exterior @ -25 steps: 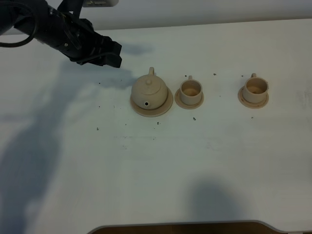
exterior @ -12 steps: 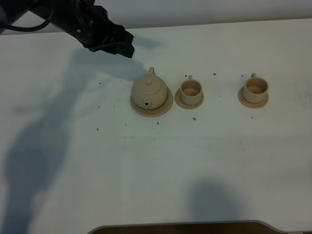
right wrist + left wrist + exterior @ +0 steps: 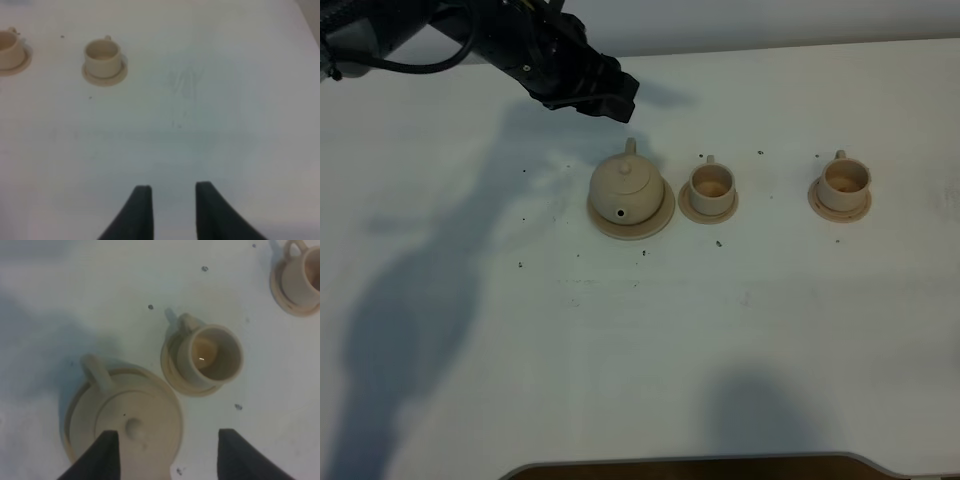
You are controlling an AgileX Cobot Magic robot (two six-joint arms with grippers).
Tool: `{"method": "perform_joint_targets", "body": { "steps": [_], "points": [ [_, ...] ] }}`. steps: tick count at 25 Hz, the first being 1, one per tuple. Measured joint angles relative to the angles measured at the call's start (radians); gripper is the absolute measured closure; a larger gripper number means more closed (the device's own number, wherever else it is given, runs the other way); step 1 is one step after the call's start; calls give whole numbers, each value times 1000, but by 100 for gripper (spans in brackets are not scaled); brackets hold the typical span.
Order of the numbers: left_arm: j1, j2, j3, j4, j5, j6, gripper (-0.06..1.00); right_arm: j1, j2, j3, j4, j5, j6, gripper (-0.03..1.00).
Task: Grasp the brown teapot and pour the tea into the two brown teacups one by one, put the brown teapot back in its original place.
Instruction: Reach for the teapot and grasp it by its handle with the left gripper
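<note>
The brown teapot (image 3: 627, 188) stands on its wide tan saucer (image 3: 661, 222), its original place, left of the middle of the white table. The two brown teacups (image 3: 711, 186) (image 3: 844, 182) stand on small saucers to its right. My left gripper (image 3: 613, 98) hovers open and empty just behind the teapot. In the left wrist view the teapot (image 3: 130, 425) lies between the open fingers of the left gripper (image 3: 165, 455), with the near cup (image 3: 212, 357) and the far cup (image 3: 302, 272) beyond. My right gripper (image 3: 172, 210) is open and empty over bare table, with the cups (image 3: 102, 56) (image 3: 7, 50) far off.
Small dark specks (image 3: 718, 242) are scattered on the table top around the tea set. The table's front edge (image 3: 690, 462) runs along the bottom and its back edge (image 3: 770, 45) along the top. The right arm is out of the exterior high view.
My left arm has moved steadily to the right along the back of the table, from the far left to just behind the teapot. The teapot and cups have not moved.
</note>
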Motion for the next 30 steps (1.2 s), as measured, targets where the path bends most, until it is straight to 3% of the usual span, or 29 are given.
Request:
{"method": "perform_joint_targets", "body": {
  "steps": [6, 10, 22, 30],
  "points": [
    [-55, 2, 0, 135, -93, -261, 50, 0, 0, 0, 0, 0, -1, 73],
    [-88, 48, 0, 199, -124, -366, 50, 0, 0, 0, 0, -1, -1, 73],
    [-88, 179, 0, 234, -302, -405, 50, 0, 0, 0, 0, -1, -1, 74],
    [-79, 217, 0, 234, -320, -418, 50, 0, 0, 0, 0, -1, -1, 74]
  ]
}}
